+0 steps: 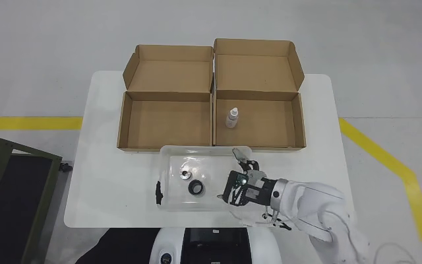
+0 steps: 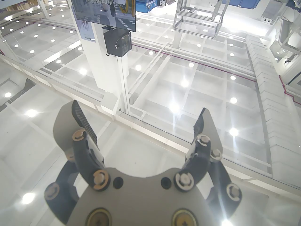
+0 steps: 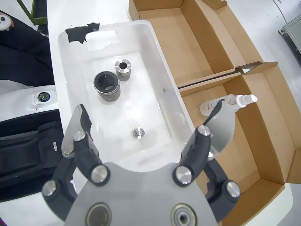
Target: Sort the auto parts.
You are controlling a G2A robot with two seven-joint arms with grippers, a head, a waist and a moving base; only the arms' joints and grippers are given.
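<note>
White table (image 1: 99, 185), clear tray (image 1: 198, 148) at near edge; right pincer (image 3: 150, 105) spread above it; left pincer (image 2: 139, 106) spread

Grey floor (image 1: 66, 39) with yellow stripes (image 1: 39, 123)

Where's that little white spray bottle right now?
In the top view, the spray bottle sits inside the right-hand cardboard box, toward its left wall, just beyond the clear plastic tray.

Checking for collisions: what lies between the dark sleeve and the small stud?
Only bare bin floor separates the dark sleeve and small stud, in the right wrist view.
</note>
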